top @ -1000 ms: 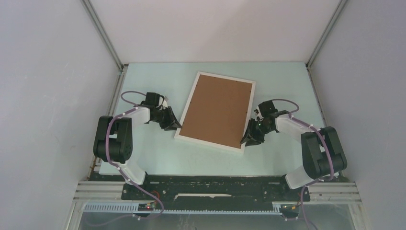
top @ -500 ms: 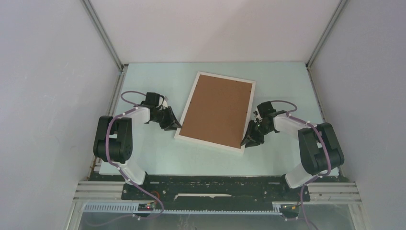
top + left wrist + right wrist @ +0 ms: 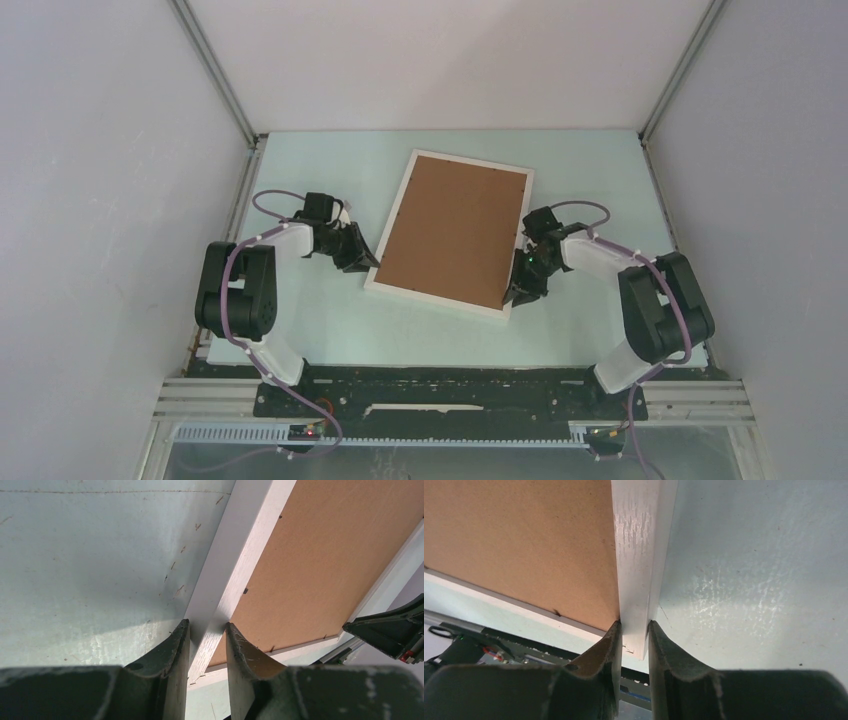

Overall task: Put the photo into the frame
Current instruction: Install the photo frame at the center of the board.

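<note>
The left gripper [image 3: 206,630] is clenched on the white rail of the frame [image 3: 240,545], one finger on each side, just above the frame's lower-left corner in the top view. The right gripper [image 3: 633,627] grasps the opposite long rail the same way, close to the lower-right corner. The frame sits back-up in the middle of the top view, tilted with its upper end leaning right. Its brown backing board [image 3: 320,565] fills the opening. Pale green table [image 3: 600,170] surrounds it.
</note>
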### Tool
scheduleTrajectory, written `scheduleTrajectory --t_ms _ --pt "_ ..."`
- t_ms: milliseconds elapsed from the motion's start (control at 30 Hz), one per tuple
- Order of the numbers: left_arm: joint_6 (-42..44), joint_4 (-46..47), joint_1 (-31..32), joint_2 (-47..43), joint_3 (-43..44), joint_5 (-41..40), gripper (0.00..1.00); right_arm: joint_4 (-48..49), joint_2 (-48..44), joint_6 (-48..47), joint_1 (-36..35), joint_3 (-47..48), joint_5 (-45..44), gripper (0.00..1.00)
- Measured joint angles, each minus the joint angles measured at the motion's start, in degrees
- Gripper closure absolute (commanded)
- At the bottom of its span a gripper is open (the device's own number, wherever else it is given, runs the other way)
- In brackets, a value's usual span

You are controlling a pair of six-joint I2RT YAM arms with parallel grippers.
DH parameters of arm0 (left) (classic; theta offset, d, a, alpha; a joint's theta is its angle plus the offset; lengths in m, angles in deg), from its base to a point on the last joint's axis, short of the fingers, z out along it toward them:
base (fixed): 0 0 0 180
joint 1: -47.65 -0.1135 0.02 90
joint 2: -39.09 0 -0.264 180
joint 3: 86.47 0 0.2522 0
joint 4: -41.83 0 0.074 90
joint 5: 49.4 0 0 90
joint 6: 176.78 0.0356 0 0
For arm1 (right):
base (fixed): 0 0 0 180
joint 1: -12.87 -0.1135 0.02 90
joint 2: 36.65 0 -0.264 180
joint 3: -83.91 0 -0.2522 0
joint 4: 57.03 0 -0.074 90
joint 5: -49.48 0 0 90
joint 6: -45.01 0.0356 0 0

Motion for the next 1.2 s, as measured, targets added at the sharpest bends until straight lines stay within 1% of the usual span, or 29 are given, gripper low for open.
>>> scheduleTrajectory --t_ms 267,633,833,933,1000,1033,1100,1200 --pt "-0.02 0.0 0.0 0.0 0.0 0.0 0.85 -6.19 2.49 2.05 -4.94 5.42 -8.46 0.73" --pt "-0.04 0.02 0.02 0.0 0.0 0.02 0.86 -18.53 10.8 3.06 -12.55 17.11 -20.74 0.73" --pt "-0.35 0.07 0.07 -0.02 0.0 0.0 0.86 -20.65 12.31 3.08 -14.86 19.19 -24.35 0.71" --pt "-0.39 0.17 0.09 -0.02 -0.07 0.0 0.86 -20.63 12.11 2.73 -14.91 19.26 -24.5 0.63" --pt "-0.39 0.22 0.09 -0.07 -0.13 -0.02 0.86 -19.87 10.84 1.97 -14.88 18.56 -25.18 0.52" --pt "-0.39 0.35 0.11 -0.13 -0.24 -0.02 0.86 -19.08 9.92 1.4 -14.78 18.1 -26.14 0.49" --pt "-0.44 0.68 0.26 -0.33 -0.57 0.02 0.86 -17.94 7.76 -0.42 -14.47 18.23 -27.02 0.47" --pt "-0.48 0.85 0.72 -0.39 -0.68 0.0 0.86 -17.97 5.44 -3.45 -14.47 22.58 -27.8 0.44"
